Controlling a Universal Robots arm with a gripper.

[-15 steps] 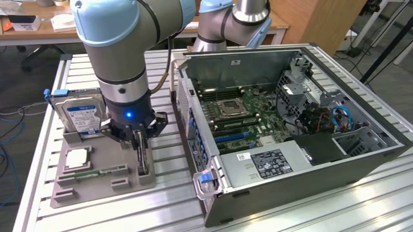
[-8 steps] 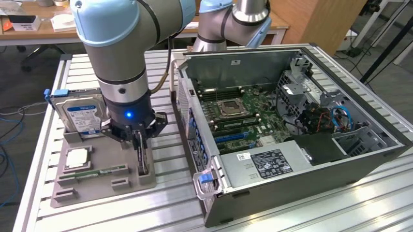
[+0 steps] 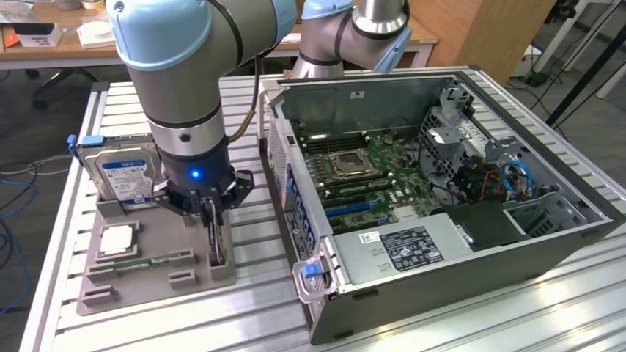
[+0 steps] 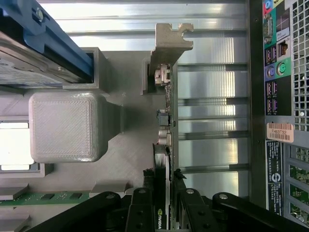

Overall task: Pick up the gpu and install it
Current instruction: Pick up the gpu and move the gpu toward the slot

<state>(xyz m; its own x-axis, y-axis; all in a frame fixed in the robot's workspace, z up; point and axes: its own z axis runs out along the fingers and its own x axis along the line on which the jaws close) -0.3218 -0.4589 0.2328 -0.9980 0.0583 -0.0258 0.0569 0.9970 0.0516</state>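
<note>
In the exterior view, the arm [image 3: 181, 73] is reaching down over a grey holder tray [image 3: 146, 282] that is lying on the slatted metal desk [image 3: 489, 323], towards the exterior view's left. The gripper [image 3: 211, 213] is hanging straight over the tray's near right corner, and its black fingers are closing around the top edge of the gpu [image 3: 216, 246]. The gpu is standing edge-on and upright in its slot in the tray. A silver hard drive [image 3: 122, 176] with a blue label is standing at the back of the tray, and a small green memory stick [image 3: 157, 259] is standing on its long edge just beside the gpu. The open computer case [image 3: 440, 183] is lying on its side next to the tray, showing its motherboard.

In the wrist view, the gripper [image 4: 163, 171] is pinching the gpu [image 4: 163, 77], with one finger pressing on each broad face. The fingers [image 4: 186, 203] are gripping the end with the printed logo, and the card's metal bracket is pointing away from them. The card is sitting along the edge of the tray [image 4: 130, 159], beside a rounded grey block [image 4: 65, 125]. The hard drive [image 4: 29, 53] in its blue rail is showing past that block. The rear port panel of the case [image 4: 280, 96] is running alongside, with bare desk slats [image 4: 212, 96] lying between it and the gpu.
</note>
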